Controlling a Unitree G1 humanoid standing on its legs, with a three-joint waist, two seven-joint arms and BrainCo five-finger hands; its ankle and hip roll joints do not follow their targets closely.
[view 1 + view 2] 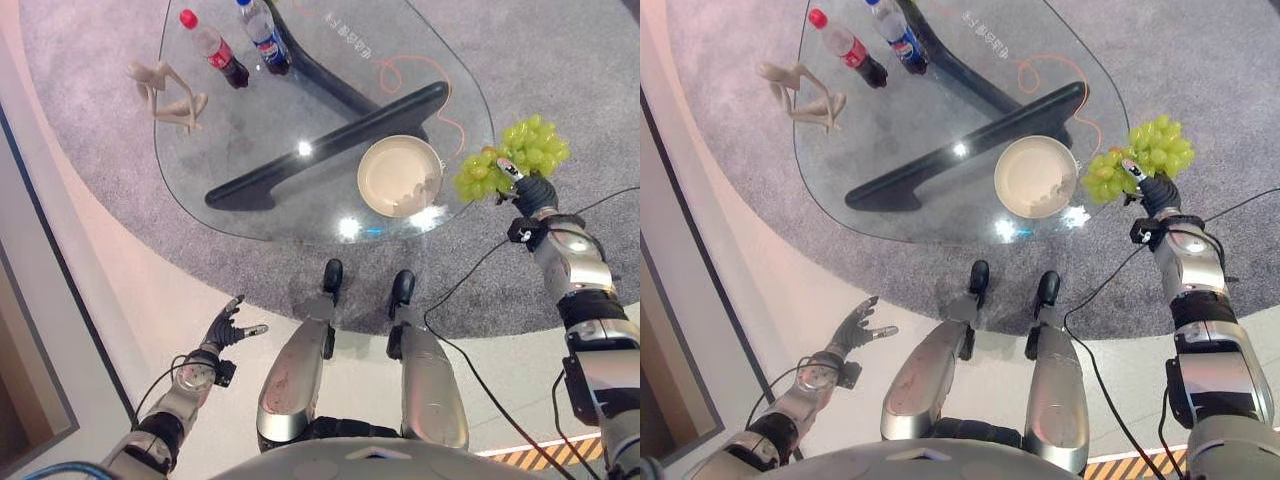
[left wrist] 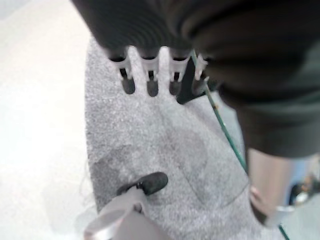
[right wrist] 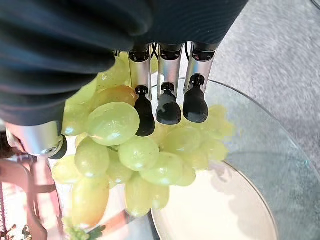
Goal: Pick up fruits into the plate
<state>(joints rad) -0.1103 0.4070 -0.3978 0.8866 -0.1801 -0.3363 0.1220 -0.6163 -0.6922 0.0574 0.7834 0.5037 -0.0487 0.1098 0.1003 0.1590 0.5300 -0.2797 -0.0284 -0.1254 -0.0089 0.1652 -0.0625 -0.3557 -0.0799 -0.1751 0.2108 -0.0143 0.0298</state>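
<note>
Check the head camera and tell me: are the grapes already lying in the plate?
No: the grapes hang in the right hand past the table's edge, beside the plate, which holds nothing.

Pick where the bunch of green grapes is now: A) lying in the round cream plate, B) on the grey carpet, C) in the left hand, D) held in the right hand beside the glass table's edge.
D: the right hand is curled on the bunch of green grapes, off to the side of the round cream plate.
</note>
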